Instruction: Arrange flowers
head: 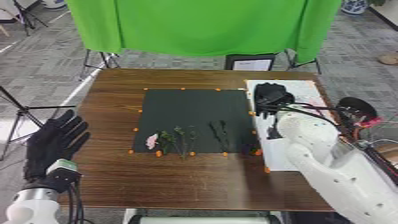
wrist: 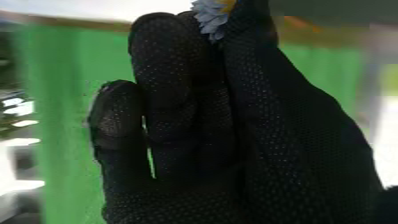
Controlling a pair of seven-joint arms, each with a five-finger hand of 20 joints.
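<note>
Nearest the robot, the left hand (head: 55, 145) is resting over the left side of the brown surface (head: 115, 175), its fingers extending forward and gripping nothing; it seems to be waiting while the other arm is working.

Ahead of that hand and toward its right, loose flowers are lying along the near part of a dark mat (head: 191, 110): a pink flower (head: 152, 141) closest to it, then some green stems (head: 180, 141), then darker stems (head: 216, 134). Farther right, a small dark purple piece (head: 255, 149) is sitting by the mat's edge, too small to identify. All these are lying nearer the robot than the right hand (head: 272, 95), and off to its left.

The right hand is hanging over the far part of a white panel (head: 281, 162), just beside the mat. In the right wrist view it is pinching a pale blue-white flower (wrist: 211, 17) with a yellow part between its thumb and fingers.

The arranging is probably going on at an early stage: one bloom is being handled, while the pieces on the mat are seemingly awaiting their turn. The forearm is covering part of the panel, so whether anything is already lying placed there, I cannot tell.

Beyond the right hand, a black-framed sheet (head: 251, 65) and green cloth (head: 195, 30) are standing past the far edge.
</note>
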